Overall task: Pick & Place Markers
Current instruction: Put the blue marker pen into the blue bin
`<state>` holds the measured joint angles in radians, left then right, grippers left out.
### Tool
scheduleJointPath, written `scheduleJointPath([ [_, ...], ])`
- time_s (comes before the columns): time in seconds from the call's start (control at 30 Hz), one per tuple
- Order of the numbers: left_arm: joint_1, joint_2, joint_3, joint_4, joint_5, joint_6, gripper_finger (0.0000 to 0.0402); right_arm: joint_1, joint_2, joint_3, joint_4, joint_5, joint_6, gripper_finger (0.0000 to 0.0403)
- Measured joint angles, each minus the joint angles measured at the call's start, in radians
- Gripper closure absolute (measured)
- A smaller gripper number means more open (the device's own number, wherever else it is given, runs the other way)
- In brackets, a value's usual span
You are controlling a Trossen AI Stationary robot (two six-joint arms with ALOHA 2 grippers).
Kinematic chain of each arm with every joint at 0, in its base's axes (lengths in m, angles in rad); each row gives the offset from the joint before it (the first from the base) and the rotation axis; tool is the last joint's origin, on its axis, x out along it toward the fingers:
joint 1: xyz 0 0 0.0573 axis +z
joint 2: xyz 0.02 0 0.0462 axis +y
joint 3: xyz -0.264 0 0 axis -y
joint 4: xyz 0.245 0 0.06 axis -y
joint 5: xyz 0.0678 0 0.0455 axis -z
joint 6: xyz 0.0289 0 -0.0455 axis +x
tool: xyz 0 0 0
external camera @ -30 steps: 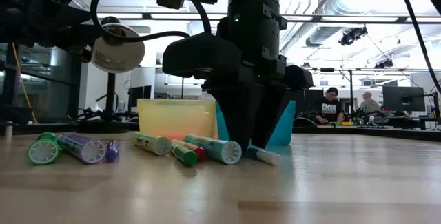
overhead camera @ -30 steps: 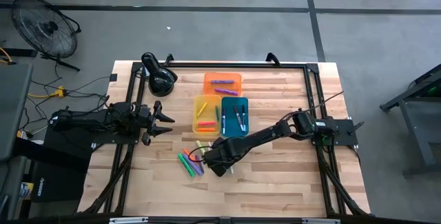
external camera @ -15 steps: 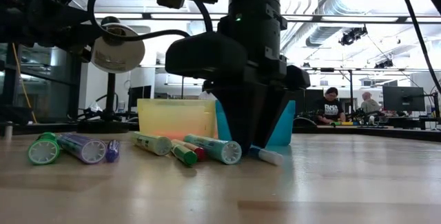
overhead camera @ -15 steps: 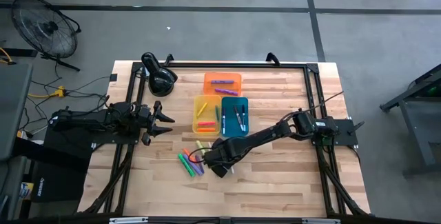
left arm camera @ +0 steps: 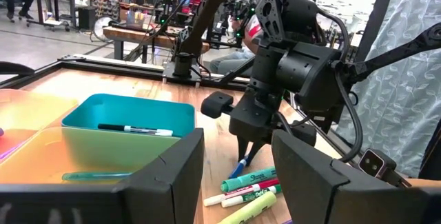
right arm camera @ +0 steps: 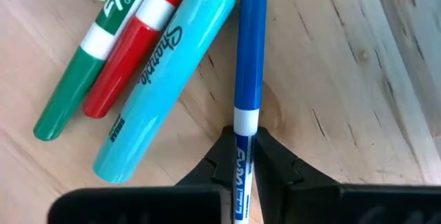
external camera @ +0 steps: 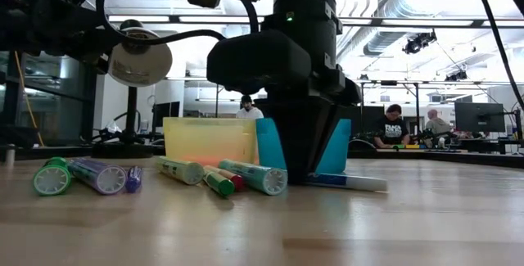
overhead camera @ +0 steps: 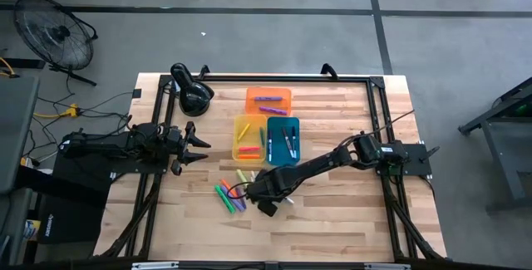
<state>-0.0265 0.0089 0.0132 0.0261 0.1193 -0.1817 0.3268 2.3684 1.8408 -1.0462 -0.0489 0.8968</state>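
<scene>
My right gripper [overhead camera: 271,203] stands over the loose markers near the table's middle, pointing down, shut on a blue-capped white marker [right arm camera: 250,52]. That marker [external camera: 350,182] lies level and pokes out sideways from under the gripper. Beside it lie a light-blue marker [right arm camera: 160,86], a red one [right arm camera: 127,69] and a green one [right arm camera: 76,93]. More green and purple markers [overhead camera: 228,196] lie on the wood to the left. My left gripper [overhead camera: 199,146] waits open at the table's left side, above the wood. My right gripper pinches the blue marker's white barrel [right arm camera: 246,124], just behind the cap, between its two fingers [right arm camera: 274,160]. The fingers come from above, pointing down, and lie across the marker. The marker lies level, low on the table top [external camera: 360,183].
Three trays stand just beyond the markers: an orange one [overhead camera: 268,99] at the back, a yellow one [overhead camera: 248,139] and a blue one [overhead camera: 283,140] with markers inside. A black lamp [overhead camera: 193,94] stands at the far left. Bare wood [overhead camera: 332,220] lies near the front.
My right gripper has rolled its wrist and shut on the blue marker without leaving its place. The marker has swung about on the table: its free end now points sideways instead of toward the near edge.
</scene>
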Motion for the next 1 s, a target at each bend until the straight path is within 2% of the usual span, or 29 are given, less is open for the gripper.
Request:
scheduleJointPath([
  [0.27, 0.000, 0.000, 0.000, 0.000, 0.000, 0.000, 0.0232, 0.003, 0.000, 0.000, -0.006, 0.025, -0.032, 0.0383],
  [0.4, 0.000, 0.000, 0.000, 0.000, 0.000, 0.000, 0.0232, 0.014, 0.003, 0.017, -0.033, 0.077, -0.046, 0.0383],
  [0.63, 0.000, 0.000, 0.000, 0.000, 0.000, 0.000, 0.0232, 0.042, 0.014, 0.102, -0.123, 0.174, -0.055, 0.0384],
  [1.0, 0.000, 0.000, 0.000, 0.000, 0.000, 0.000, 0.0232, 0.079, 0.020, 0.195, -0.312, 0.237, -0.033, 0.0385],
])
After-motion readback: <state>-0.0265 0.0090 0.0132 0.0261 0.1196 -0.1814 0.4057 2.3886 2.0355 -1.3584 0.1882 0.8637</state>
